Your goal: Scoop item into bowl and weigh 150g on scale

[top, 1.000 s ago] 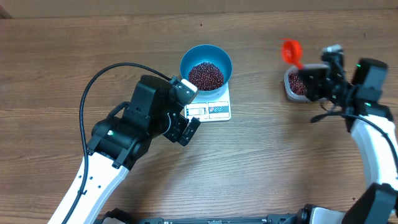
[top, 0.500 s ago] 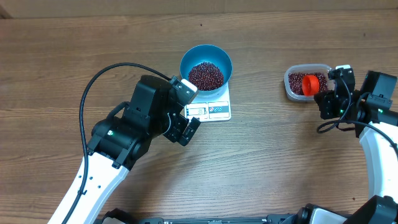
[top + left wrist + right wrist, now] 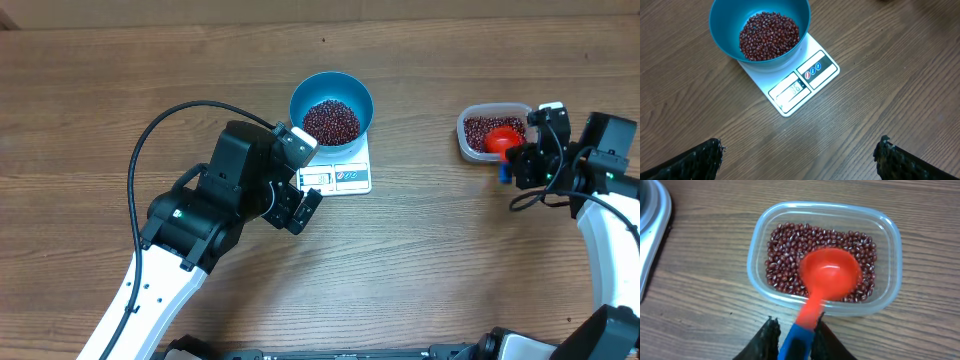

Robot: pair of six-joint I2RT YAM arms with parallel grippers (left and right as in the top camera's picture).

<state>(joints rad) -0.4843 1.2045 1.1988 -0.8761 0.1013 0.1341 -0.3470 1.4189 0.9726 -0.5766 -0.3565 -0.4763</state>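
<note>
Blue round bowl (image 3: 722,25) of red-brown beans (image 3: 769,36) on white flat scale (image 3: 762,80); wt unreadable. L tool (image 3: 797,157) apart; R tool (image 3: 795,335) flanks red plastic scoop (image 3: 830,274), grip unclear.

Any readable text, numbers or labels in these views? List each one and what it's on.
Scale display: digits show, but too blurred to read.
Button panel on the scale: small red and blue round icons, no legible lettering.
Blue bowl, clear tub, red scoop: no markings visible.
No text in any view is legible enough to quote.
</note>
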